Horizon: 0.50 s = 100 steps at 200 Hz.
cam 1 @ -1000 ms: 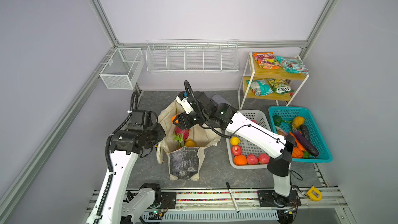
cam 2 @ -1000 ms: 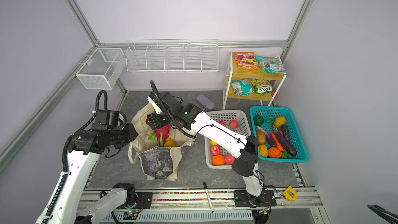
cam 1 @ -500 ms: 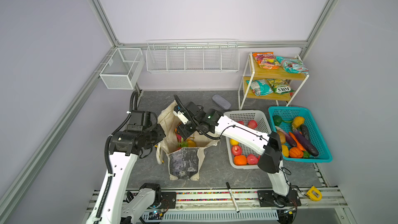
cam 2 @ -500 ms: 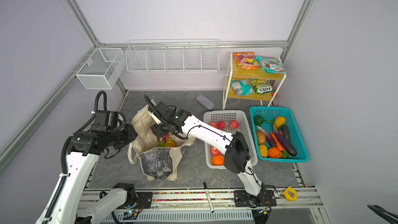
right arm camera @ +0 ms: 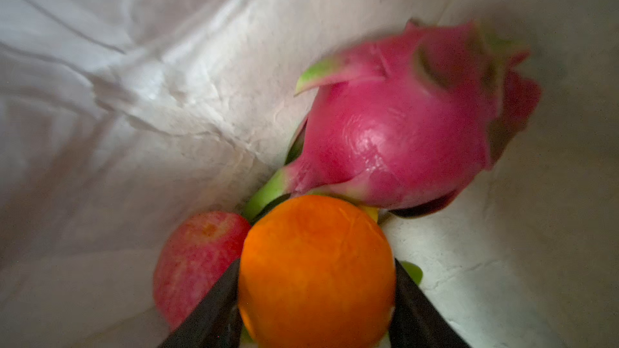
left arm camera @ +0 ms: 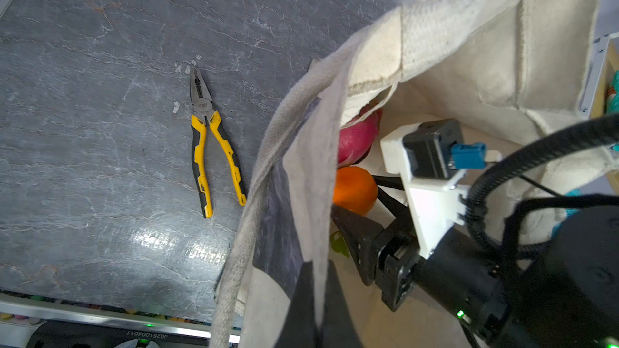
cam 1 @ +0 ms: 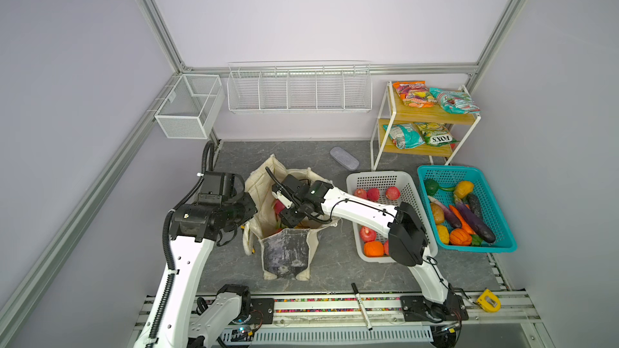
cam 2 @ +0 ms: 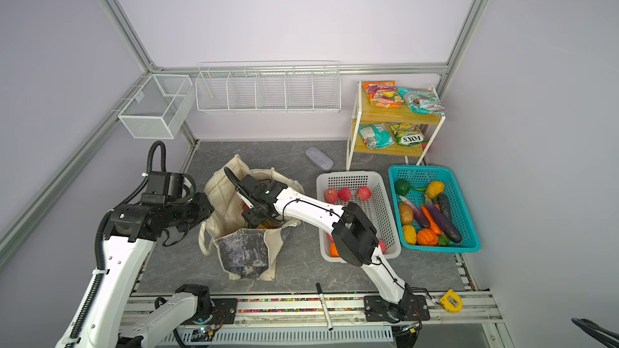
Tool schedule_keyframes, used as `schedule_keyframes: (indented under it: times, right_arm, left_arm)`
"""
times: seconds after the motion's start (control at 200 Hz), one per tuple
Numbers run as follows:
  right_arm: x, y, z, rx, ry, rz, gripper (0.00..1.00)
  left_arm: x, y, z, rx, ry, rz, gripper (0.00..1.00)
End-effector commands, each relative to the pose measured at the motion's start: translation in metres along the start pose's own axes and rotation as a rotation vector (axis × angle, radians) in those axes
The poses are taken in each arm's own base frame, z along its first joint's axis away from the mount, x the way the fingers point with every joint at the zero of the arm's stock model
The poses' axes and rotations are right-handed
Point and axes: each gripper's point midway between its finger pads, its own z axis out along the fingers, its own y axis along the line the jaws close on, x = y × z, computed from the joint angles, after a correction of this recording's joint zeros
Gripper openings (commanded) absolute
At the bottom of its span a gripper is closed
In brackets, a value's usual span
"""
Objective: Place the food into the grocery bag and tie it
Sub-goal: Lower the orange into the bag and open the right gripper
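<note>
One round orange toy fruit (right arm camera: 315, 246), pinched between the two black fingers of the right gripper (right arm camera: 317, 262), low inside the large floppy cream canvas grocery bag (cam 1: 259, 189) with a grey-black marbled panel. The bag stands open on the grey stone-patterned tabletop (cam 1: 335, 262). One glossy pink dragon fruit (right arm camera: 395, 135) with green-tipped scales, inside the bag, just beside the orange. One red apple (right arm camera: 197, 259), inside the bag, also just beside the orange. One left gripper (left arm camera: 310, 296), fingers pressed together on the bag's rim next to the marbled panel. One pair of yellow-and-black pliers (left arm camera: 211, 148), flat on the tabletop outside the bag, near the pinched side. One white perforated plastic basket (cam 1: 378, 179) of red and orange fruit, right of the bag in both top views. One teal plastic basket (cam 1: 449, 172) of mixed vegetables, farther from the bag on that side. One grey oblong case (cam 1: 344, 158), beyond the bag.
</note>
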Motion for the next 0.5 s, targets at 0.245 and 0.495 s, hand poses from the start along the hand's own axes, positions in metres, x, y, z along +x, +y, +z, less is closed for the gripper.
schedule_keyframes:
  times: [0.245,0.495]
  right_arm:
    - [0.0198,-0.0086,0.0188,0.036,0.01,0.053,0.69]
    - [0.0153,-0.0049,0.011,0.013,-0.003,0.005,0.82]
  left_arm:
    - [-0.0026,-0.0055,-0.0088,0.027,-0.025,0.015,0.0]
    - [-0.0021,-0.0049,-0.0088,0.028,-0.029,0.017,0.0]
